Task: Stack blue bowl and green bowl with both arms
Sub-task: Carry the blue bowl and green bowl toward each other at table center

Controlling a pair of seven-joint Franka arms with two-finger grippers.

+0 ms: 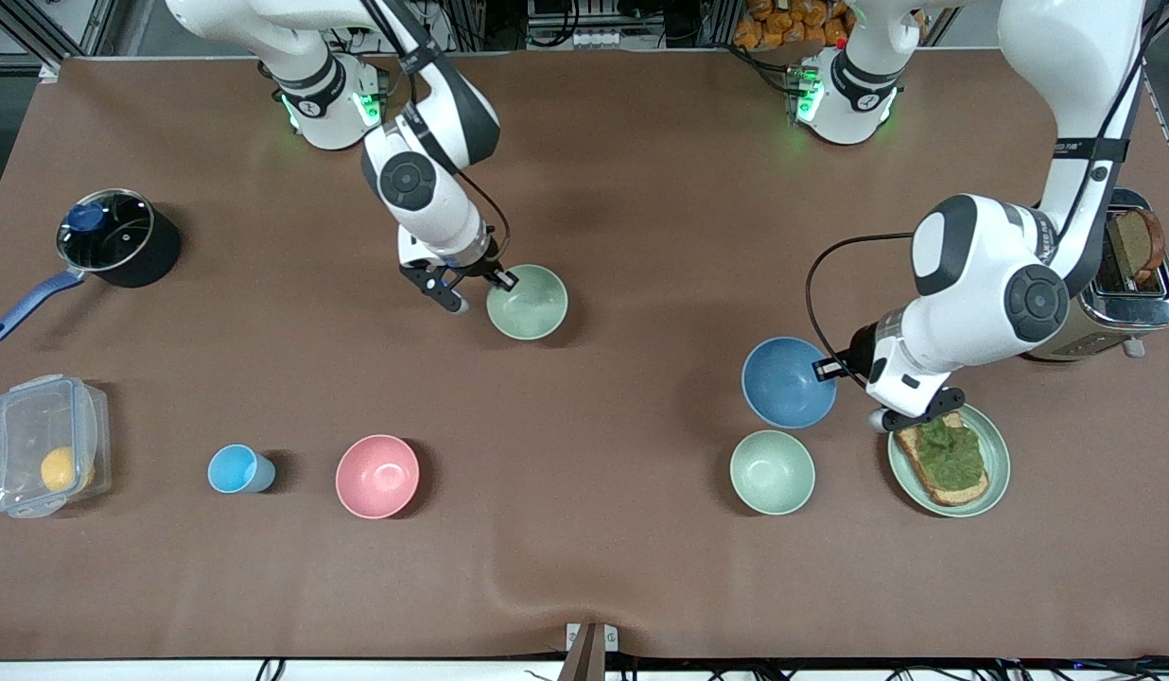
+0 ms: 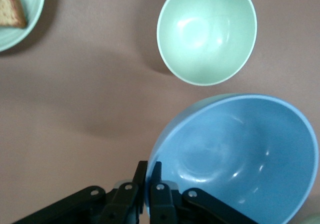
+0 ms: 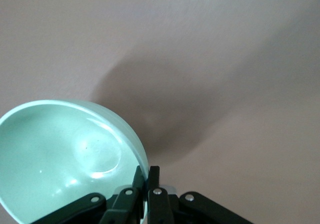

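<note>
The green bowl (image 1: 527, 302) (image 3: 60, 154), sage green, is near the middle of the table, toward the right arm's end. My right gripper (image 1: 505, 279) (image 3: 146, 170) is shut on its rim, one finger inside and one outside. The blue bowl (image 1: 789, 382) (image 2: 240, 154) is toward the left arm's end, tilted in the left wrist view. My left gripper (image 1: 828, 368) (image 2: 149, 165) is shut on its rim in the same way. Both bowls are off the table.
A paler mint bowl (image 1: 772, 472) (image 2: 207, 33) sits just nearer the camera than the blue bowl, with a green plate (image 1: 997, 452) of toast beside it. A toaster (image 1: 1128, 303) stands at the left arm's end. A pink bowl (image 1: 377, 476), light-blue cup (image 1: 236, 469), clear box (image 1: 45, 445) and pot (image 1: 121, 236) are at the right arm's end.
</note>
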